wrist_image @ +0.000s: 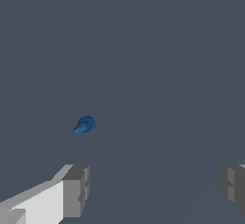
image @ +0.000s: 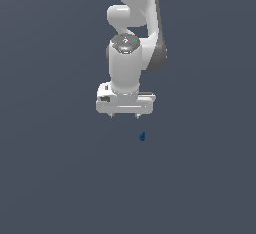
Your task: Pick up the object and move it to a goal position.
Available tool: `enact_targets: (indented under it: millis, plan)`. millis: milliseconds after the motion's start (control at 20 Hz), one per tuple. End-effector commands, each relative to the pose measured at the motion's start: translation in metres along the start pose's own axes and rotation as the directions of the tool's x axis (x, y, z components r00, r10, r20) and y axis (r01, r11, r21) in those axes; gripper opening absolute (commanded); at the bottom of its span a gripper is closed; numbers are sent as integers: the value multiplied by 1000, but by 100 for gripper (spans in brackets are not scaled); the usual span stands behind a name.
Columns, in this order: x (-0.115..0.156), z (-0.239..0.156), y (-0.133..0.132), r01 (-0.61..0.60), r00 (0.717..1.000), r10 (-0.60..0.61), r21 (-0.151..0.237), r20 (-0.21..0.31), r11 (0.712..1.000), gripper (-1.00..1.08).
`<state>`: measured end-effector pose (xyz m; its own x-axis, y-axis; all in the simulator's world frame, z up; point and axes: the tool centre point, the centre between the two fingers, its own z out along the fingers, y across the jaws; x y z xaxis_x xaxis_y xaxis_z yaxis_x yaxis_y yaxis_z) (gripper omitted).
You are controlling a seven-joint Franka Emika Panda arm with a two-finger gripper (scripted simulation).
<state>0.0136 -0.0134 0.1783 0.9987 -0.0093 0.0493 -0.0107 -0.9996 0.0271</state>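
Observation:
The object (image: 142,137) is a tiny dark blue blob lying on the grey surface, just below and slightly toward the exterior view's right of my white gripper (image: 125,116). In the wrist view the object (wrist_image: 85,125) lies beyond the fingertips, nearer to one finger (wrist_image: 75,190) than to the other (wrist_image: 233,187). My gripper (wrist_image: 153,189) is open and empty, with its jaws spread wide. It is apart from the object and does not touch it.
The white arm (image: 132,23) rises behind the gripper toward the top of the exterior view. A plain dark grey surface (image: 60,178) fills the rest of both views.

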Motion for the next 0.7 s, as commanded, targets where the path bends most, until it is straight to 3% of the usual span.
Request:
enact_targets:
  millis: [0,650]
  plan:
    - [0,-1,0,3,1000,-3,0,-1,1000,100]
    - [3,12,-13,-85,996,85,5,7,996,100]
